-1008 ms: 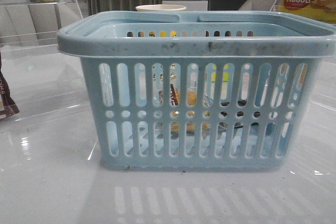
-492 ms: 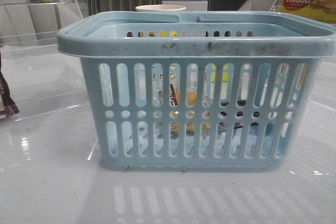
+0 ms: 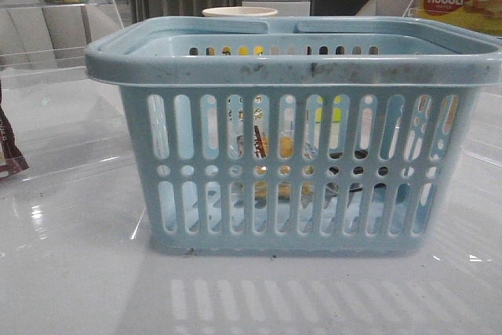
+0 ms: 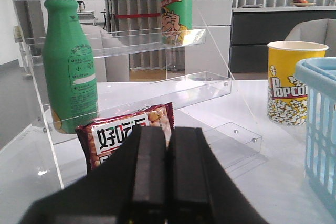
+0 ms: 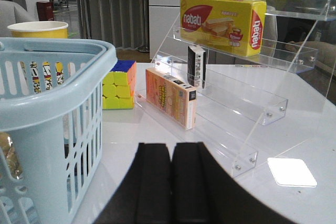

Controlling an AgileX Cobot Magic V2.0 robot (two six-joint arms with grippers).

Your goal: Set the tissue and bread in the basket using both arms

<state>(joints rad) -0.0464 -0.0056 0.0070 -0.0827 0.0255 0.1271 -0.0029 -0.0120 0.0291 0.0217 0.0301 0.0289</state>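
Note:
The light-blue basket (image 3: 290, 64) fills the middle of the front view. Through its slots I see a golden-brown wrapped piece with a dark label, the bread (image 3: 285, 147), lying inside. Pale and dark shapes lie beside it on the basket floor; I cannot make out the tissue among them. Neither gripper shows in the front view. My left gripper (image 4: 168, 135) is shut with nothing between its fingers, and the basket rim (image 4: 320, 77) is off to its side. My right gripper (image 5: 171, 148) is also shut and holds nothing, beside the basket wall (image 5: 47, 103).
A clear acrylic shelf (image 4: 131, 43) holds green bottles (image 4: 68, 61) and a red snack bag (image 4: 126, 132). A popcorn cup (image 4: 294, 82) stands behind the basket. Another acrylic shelf (image 5: 247, 103) carries a nabati box (image 5: 220, 22) and an orange box (image 5: 170, 97); a colour cube (image 5: 119, 85) sits nearby.

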